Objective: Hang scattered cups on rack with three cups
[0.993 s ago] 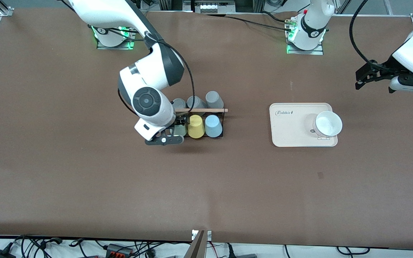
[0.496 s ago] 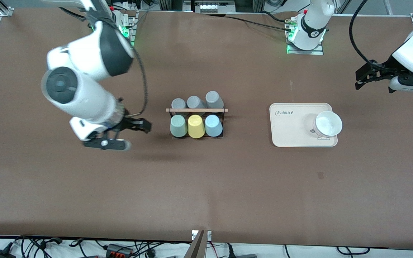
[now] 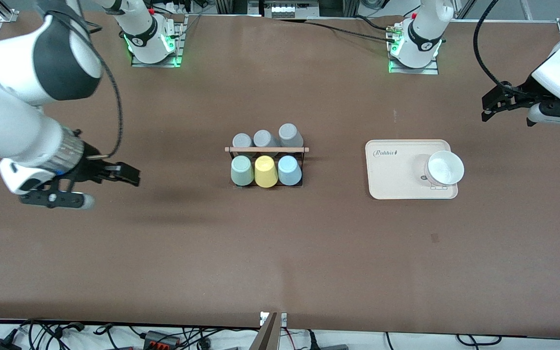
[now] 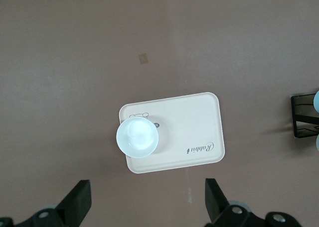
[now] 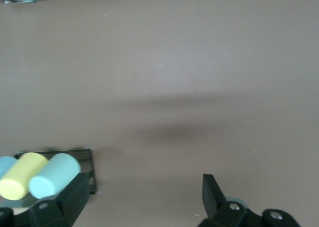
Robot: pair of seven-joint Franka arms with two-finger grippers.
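The black wire rack with its wooden rod stands mid-table. On its side nearer the front camera sit the mint green cup, a yellow cup and the light blue cup. My right gripper hovers open and empty over bare table toward the right arm's end, well apart from the rack. In the right wrist view the mint green cup and the light blue cup show beside one of the open right gripper's fingers. My left gripper waits open and empty at the left arm's end.
Three grey cups sit on the rack's side farther from the front camera. A beige tray with a white bowl lies toward the left arm's end. The left wrist view shows the tray, bowl and open left gripper.
My right gripper has drawn away from the rack toward the right arm's end of the table, open, leaving the mint green cup on the rack. The left arm has not moved.
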